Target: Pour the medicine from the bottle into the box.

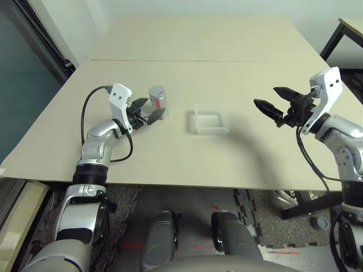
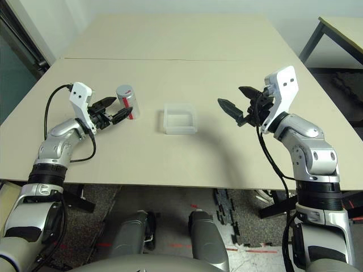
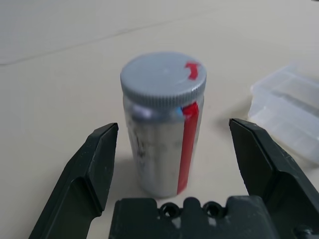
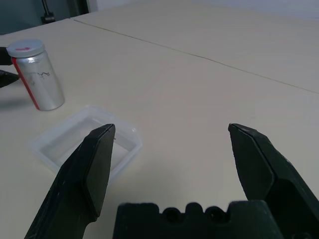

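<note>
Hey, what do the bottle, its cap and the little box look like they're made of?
The bottle: a silver-grey body with a dull sheen, likely metal or foil-wrapped plastic, with a red stripe that looks like tape. Its cap: matte grey, ribbed at the edge, probably plastic. The box: clear, slightly frosted plastic; the table shows through its walls.

- A small silver-grey cylindrical bottle with a red vertical stripe and a round grey ribbed cap marked in red [image 3: 163, 127] is standing upright on the beige tabletop [image 3: 60, 99].
- The left gripper [image 3: 172, 149] is spreading its two black fingers [image 3: 87, 174] on either side of it, not touching.
- A clear plastic shallow box [image 3: 289, 117] is lying nearby.
</note>
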Available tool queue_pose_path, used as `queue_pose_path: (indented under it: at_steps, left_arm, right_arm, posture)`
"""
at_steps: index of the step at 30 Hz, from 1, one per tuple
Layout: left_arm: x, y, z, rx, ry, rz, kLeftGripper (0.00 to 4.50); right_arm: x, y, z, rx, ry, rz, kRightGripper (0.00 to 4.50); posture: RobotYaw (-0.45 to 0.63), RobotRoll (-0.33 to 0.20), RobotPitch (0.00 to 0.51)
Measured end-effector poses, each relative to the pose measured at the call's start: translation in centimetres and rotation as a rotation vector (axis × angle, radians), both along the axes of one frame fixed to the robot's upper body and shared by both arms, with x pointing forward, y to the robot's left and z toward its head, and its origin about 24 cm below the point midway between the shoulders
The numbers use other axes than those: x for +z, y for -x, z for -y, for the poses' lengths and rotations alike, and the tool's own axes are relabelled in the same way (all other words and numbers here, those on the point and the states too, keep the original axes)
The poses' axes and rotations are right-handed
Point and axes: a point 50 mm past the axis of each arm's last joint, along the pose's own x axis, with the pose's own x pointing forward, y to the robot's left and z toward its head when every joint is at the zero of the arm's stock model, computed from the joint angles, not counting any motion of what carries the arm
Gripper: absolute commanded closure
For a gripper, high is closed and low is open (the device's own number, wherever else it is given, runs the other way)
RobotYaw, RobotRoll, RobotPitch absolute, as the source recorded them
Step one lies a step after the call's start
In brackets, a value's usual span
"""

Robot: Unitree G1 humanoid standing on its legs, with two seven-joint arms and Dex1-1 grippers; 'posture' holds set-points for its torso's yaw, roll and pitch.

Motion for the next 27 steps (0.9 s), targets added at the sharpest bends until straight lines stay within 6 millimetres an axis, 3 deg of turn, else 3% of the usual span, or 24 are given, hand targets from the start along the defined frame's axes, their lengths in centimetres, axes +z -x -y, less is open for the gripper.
queue_pose_path:
  at_steps: [16, 27]
  left_arm:
    - [-0.6, -0.9, -0.4, 0.047, -0.017, -0.013, 0.04]
    - [-1.4, -1.8, 0.9, 0.026, -0.014, -0.034, 0.04]
  right_arm:
    - [0.3, -0.4, -1.0, 0.030, -0.024, 0.018, 0.00]
    - [-0.1, 0.3, -3.4, 0.220, 0.043, -0.025, 0.00]
  posture:
    - [-0.05, 0.000, 0.099]
    - [-0.07, 0.000, 0.097]
